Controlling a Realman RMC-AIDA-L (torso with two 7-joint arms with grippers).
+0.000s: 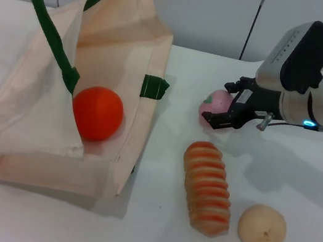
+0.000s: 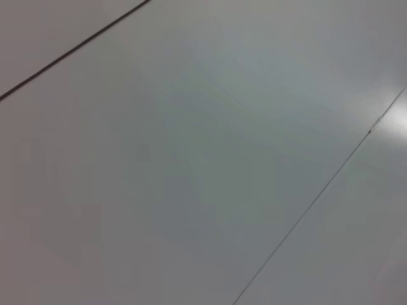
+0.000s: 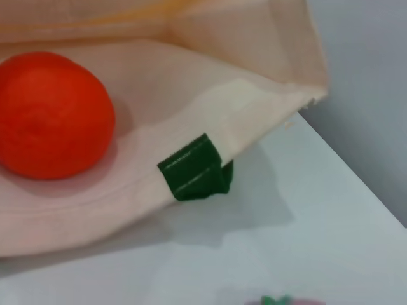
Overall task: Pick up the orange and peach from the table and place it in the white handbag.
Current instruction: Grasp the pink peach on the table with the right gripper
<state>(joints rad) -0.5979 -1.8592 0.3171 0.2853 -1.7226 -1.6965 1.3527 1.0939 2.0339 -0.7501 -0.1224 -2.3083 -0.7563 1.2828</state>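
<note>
The white handbag (image 1: 118,44) lies on the table's left side with its mouth open and its green handles up. The orange (image 1: 97,113) rests inside the bag's opening and also fills the corner of the right wrist view as orange (image 3: 51,114). The pink peach (image 1: 213,105) sits on the table to the right of the bag's green tab (image 1: 154,86). My right gripper (image 1: 225,106) is at the peach's right side, open, with one black finger on each side of the fruit. Only a sliver of the peach (image 3: 283,300) shows in the right wrist view. The left gripper is out of view.
A striped bread roll (image 1: 207,187) lies in front of the peach, and a pale beige ball (image 1: 261,228) sits to its right. The bag's green tab (image 3: 194,168) is close to the right wrist. The left wrist view holds only a grey panelled surface (image 2: 203,152).
</note>
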